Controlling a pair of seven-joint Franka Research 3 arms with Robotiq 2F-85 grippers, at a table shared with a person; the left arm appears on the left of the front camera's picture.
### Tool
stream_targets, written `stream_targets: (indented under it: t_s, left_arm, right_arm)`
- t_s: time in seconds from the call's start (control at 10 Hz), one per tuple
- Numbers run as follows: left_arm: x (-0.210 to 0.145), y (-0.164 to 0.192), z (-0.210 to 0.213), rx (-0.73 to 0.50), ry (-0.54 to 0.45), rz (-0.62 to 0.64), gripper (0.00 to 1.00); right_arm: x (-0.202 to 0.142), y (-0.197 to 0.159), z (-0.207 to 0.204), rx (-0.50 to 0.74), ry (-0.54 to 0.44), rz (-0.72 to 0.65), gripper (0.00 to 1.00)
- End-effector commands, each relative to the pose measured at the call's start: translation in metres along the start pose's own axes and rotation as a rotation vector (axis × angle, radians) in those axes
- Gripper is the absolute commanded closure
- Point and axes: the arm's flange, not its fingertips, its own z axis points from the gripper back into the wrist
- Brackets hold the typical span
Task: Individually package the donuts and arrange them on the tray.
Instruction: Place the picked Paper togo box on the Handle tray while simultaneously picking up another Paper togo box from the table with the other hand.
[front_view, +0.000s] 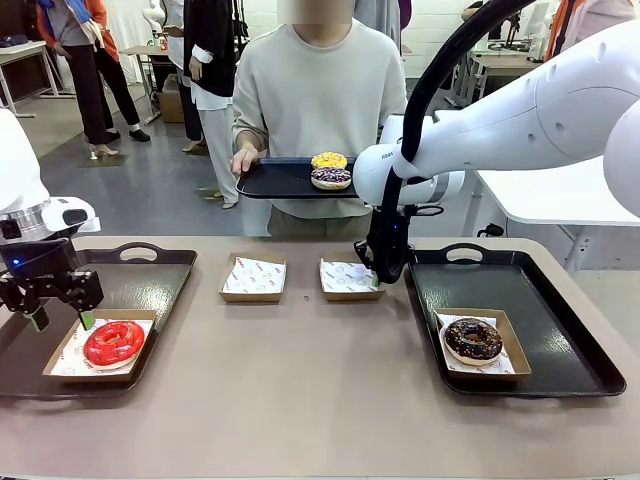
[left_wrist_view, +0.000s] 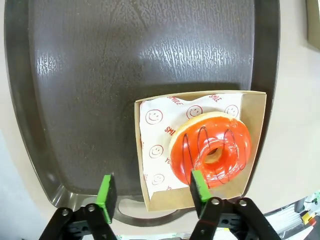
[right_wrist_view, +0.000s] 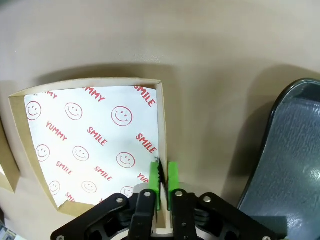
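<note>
The red donut (front_view: 113, 342) sits in its carton (left_wrist_view: 257, 125) on the left tray (front_view: 150, 275), lower left of the front view. The left tool (front_view: 62, 318) hangs just above it, pads wide apart, holding nothing. The chocolate donut (front_view: 473, 340) lies boxed on the right tray (front_view: 560, 330), lower right. The yellow donut (front_view: 329, 160) and purple donut (front_view: 331, 178) wait on the person's tray (front_view: 275, 180), upper centre. At mid-frame the right tool (front_view: 378, 278) is pinched narrow on the side wall of an empty carton (front_view: 345, 278) on the tabletop (front_view: 300, 400), beside a second empty carton (front_view: 253, 277). The step looks like fetching packaging for the third donut. Next, the carton needs a level lift or drag that does not buckle its thin wall.
</note>
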Motion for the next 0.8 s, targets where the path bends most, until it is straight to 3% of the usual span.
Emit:
stream_targets:
  t_s: [0.0, 0.3, 0.4, 0.7]
  left_arm:
    - [-0.003, 0.004, 0.003, -0.014, -0.010, -0.018, 0.00]
    - [-0.006, 0.005, 0.004, -0.030, -0.013, -0.017, 0.00]
    - [-0.015, 0.007, 0.012, -0.111, -0.041, -0.040, 0.00]
    - [-0.065, 0.042, 0.042, -0.546, -0.152, -0.142, 0.00]
  right_arm:
    - [0.006, 0.002, 0.000, -0.007, 0.005, -0.017, 1.00]
    - [0.006, 0.001, 0.002, -0.031, -0.032, -0.047, 1.00]
    - [0.001, 0.002, 0.011, -0.017, -0.039, -0.057, 1.00]
    - [-0.011, 0.004, 0.059, 0.021, -0.089, -0.052, 1.00]
